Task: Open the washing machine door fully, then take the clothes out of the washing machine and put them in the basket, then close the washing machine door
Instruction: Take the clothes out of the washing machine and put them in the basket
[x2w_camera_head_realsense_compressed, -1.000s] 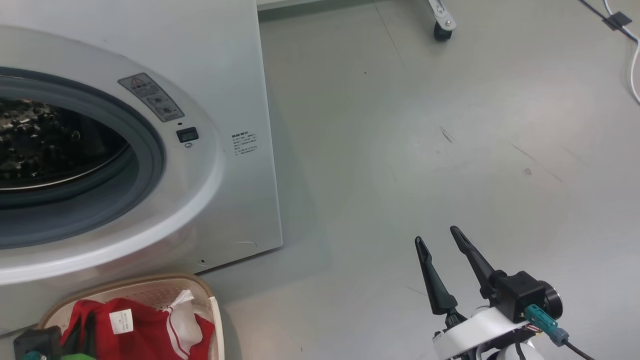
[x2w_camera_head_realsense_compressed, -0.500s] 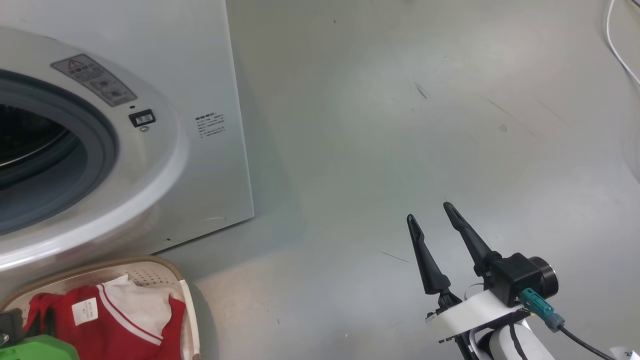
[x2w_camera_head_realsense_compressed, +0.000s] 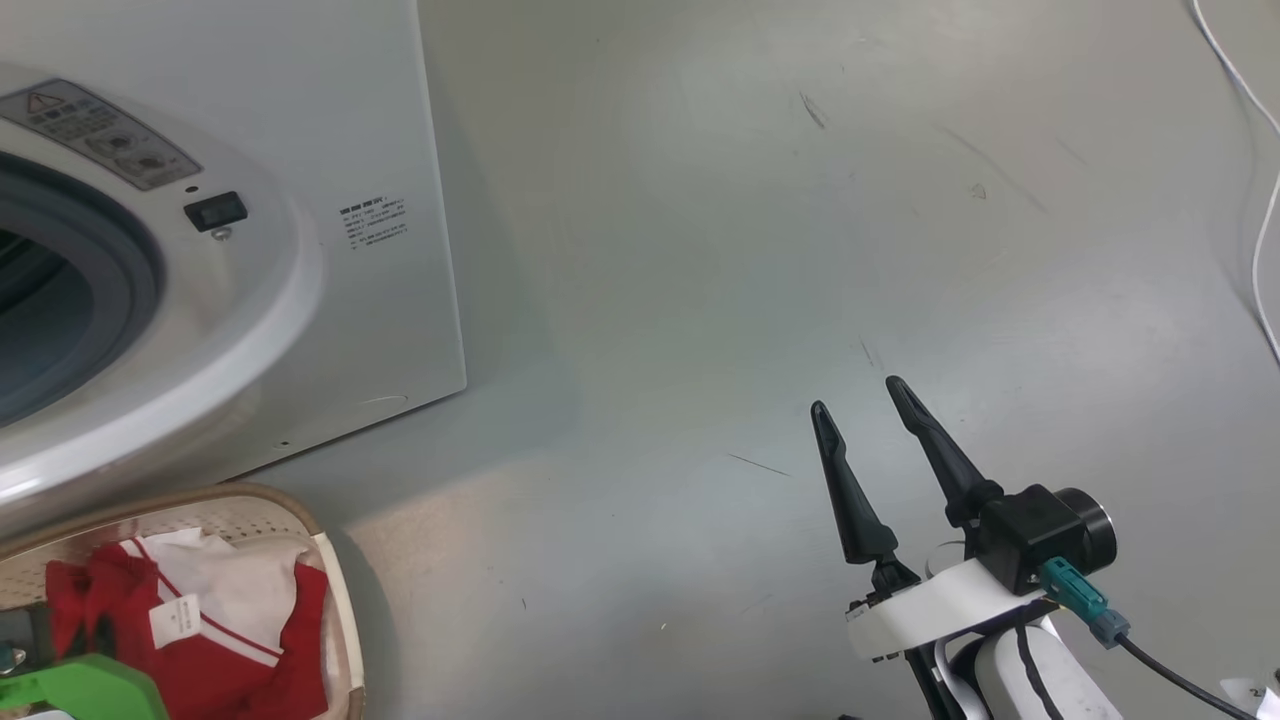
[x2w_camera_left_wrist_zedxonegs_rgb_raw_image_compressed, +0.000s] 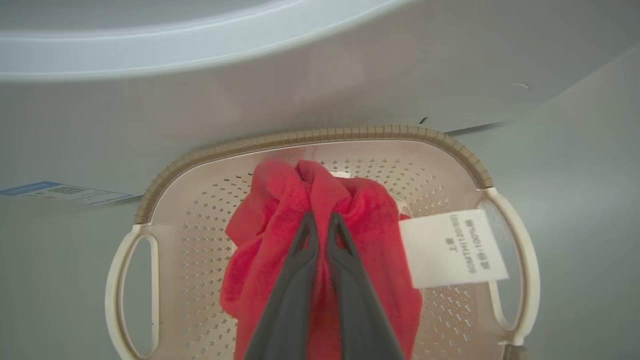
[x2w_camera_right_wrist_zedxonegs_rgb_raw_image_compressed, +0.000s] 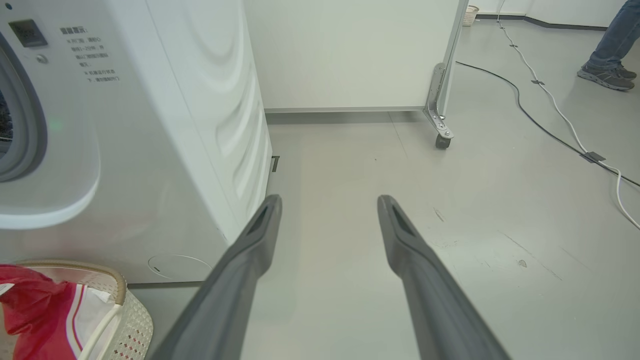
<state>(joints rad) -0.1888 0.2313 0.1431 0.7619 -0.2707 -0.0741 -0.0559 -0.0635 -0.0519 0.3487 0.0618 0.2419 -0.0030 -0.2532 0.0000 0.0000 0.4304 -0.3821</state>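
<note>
Clothes (x2w_camera_left_wrist_zedxonegs_rgb_raw_image_compressed: 270, 200) pinched in left hand (x2w_camera_left_wrist_zedxonegs_rgb_raw_image_compressed: 321, 216) within basket (x2w_camera_left_wrist_zedxonegs_rgb_raw_image_compressed: 320, 135) rim, right hand (x2w_camera_head_realsense_compressed: 857, 395) wide over floor (x2w_camera_head_realsense_compressed: 700, 250)

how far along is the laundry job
Done: machine open, clothes out and down in the basket. In hand: left gripper shut on the clothes, not yet released; right gripper open, idle over the floor. Left: let go, close the door.

My left gripper (x2w_camera_left_wrist_zedxonegs_rgb_raw_image_compressed: 321, 216) fingers hide the fold of clothes (x2w_camera_left_wrist_zedxonegs_rgb_raw_image_compressed: 365, 220) I'm pinching. Basket (x2w_camera_left_wrist_zedxonegs_rgb_raw_image_compressed: 310, 136) near rim cut off under the hand. Label (x2w_camera_left_wrist_zedxonegs_rgb_raw_image_compressed: 452, 248) print sideways, readable. Past my right gripper (x2w_camera_right_wrist_zedxonegs_rgb_raw_image_compressed: 327, 202), person's leg (x2w_camera_right_wrist_zedxonegs_rgb_raw_image_compressed: 612, 35) cropped at frame edge.
</note>
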